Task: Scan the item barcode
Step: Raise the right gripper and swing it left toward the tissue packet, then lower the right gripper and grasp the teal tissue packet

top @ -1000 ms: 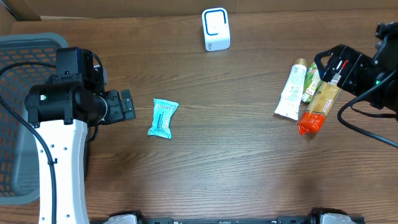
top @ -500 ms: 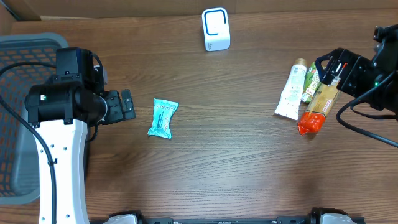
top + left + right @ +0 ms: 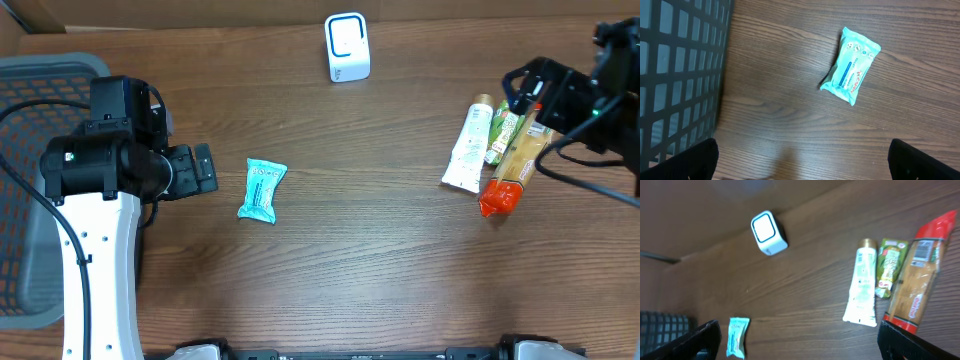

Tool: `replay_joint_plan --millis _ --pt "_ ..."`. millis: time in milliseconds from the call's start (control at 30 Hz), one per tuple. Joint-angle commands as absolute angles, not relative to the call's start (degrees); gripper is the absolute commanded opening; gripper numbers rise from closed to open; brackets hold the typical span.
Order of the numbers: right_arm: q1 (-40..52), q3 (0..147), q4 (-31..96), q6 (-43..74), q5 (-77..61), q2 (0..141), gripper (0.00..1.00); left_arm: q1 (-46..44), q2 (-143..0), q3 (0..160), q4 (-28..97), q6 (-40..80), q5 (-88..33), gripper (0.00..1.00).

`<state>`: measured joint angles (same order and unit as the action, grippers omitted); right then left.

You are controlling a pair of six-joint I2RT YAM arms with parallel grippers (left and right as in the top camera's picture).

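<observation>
The right tool point(image 3: 523, 88) was moving level, high above the long red-ended packet point(image 3: 512, 170), likely the item to scan, which stayed flat on the wooden tabletop point(image 3: 380, 260) beside a green sachet point(image 3: 500, 135) and a white tube point(image 3: 468, 148), probably lined up for easy picking. Its jaws stood apart, empty. The boxy white scanner point(image 3: 347, 47) stood well apart; a crinkly teal packet point(image 3: 262, 190) lay before the left tool point(image 3: 205, 170), likewise spread wide.

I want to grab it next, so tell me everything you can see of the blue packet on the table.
The packet is a light-blue pouch of glossy plastic film, with white print, a darker blue stripe and flattened ends. It lies flat and slightly slanted on the wooden table, left of the middle. Only the table touches it; the open left gripper is beside it, apart.
</observation>
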<state>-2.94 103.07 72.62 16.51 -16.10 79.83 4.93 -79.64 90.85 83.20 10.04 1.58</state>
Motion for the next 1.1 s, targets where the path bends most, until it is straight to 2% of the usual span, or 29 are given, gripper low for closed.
replay_joint_plan --millis 0,500,833,1067 --pt "0.05 102.89 72.34 16.29 -16.19 83.24 1.0 5.23 -79.77 91.59 83.33 8.78 1.91 0.99" --pt "15.4 102.69 66.65 16.29 -18.17 102.96 1.0 5.23 -79.77 91.59 83.33 8.78 1.91 1.0" --pt "24.36 102.69 55.55 16.34 -24.05 106.76 1.0 5.23 -79.77 91.59 83.33 8.78 1.91 0.99" --pt "27.75 102.69 53.06 24.36 -21.74 109.78 1.0 5.23 -79.77 91.59 83.33 8.78 1.91 1.0"
